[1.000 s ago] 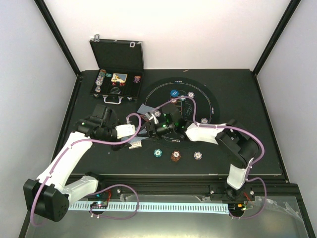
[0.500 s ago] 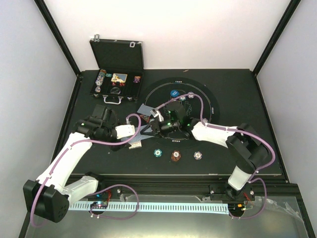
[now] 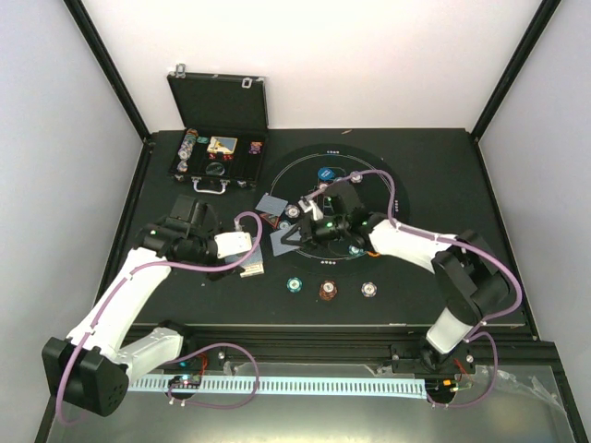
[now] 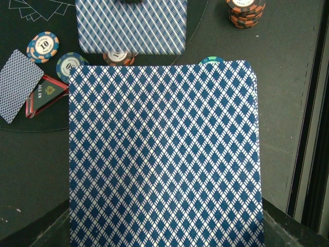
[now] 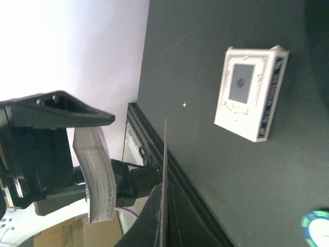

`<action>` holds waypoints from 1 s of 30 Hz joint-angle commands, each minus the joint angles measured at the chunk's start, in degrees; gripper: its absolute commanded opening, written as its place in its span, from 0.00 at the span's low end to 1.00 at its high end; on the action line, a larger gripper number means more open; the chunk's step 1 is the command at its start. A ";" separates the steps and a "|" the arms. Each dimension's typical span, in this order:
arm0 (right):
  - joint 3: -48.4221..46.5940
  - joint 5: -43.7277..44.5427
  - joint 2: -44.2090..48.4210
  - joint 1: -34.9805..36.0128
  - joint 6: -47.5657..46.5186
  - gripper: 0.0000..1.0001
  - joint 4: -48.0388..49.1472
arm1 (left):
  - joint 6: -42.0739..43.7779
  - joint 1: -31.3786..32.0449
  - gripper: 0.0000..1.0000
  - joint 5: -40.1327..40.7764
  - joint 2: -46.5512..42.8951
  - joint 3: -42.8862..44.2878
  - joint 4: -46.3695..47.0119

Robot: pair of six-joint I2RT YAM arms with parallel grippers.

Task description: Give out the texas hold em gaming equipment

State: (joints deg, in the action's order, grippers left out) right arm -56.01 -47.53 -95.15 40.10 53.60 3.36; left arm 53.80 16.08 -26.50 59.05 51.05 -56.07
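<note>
My left gripper (image 3: pixel 242 246) is shut on a thick deck of blue-backed cards (image 4: pixel 164 154), which fills the left wrist view and hides its fingers. My right gripper (image 3: pixel 305 234) is shut on a single card (image 3: pixel 279 242), just right of the deck. That card shows edge-on (image 5: pixel 164 170) between the closed jaws, with the deck (image 5: pixel 96 175) to its left. Another card (image 3: pixel 273 203) lies face down on the round mat (image 3: pixel 369 157), beside a red triangle marker (image 4: pixel 43 95). A teal chip (image 3: pixel 295 284), a red-brown chip (image 3: pixel 327 290) and a white chip (image 3: pixel 369 289) sit in a row near the front.
The open black case (image 3: pixel 217 138) with chips stands at the back left. A white card box (image 3: pixel 251 269) lies under the left gripper. A blue disc (image 3: pixel 326 173) and loose chips (image 3: pixel 380 224) lie on the mat. A chip stack (image 4: pixel 245 11) stands past the deck.
My right gripper has shut on the deck's top card and drawn back to the right with it. The left arm has held still with the deck.
</note>
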 commanded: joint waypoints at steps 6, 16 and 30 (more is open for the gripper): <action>-9.82 -1.22 -1.84 -13.55 -10.97 0.01 -12.68 | 0.45 -0.26 0.02 -0.88 -1.09 0.37 0.73; -41.28 3.01 -27.42 -26.51 -16.91 0.01 -26.21 | -0.35 -0.26 0.02 -0.50 -0.90 0.84 0.15; -72.84 11.96 -50.26 -27.92 -16.44 0.14 -37.92 | -0.80 -0.26 0.01 -0.04 -1.53 1.03 -1.04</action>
State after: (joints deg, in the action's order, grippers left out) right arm -124.73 -39.11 -145.14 12.29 38.48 -29.78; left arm 53.71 16.08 -26.30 58.81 51.07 -56.21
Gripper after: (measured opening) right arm 0.098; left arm 0.665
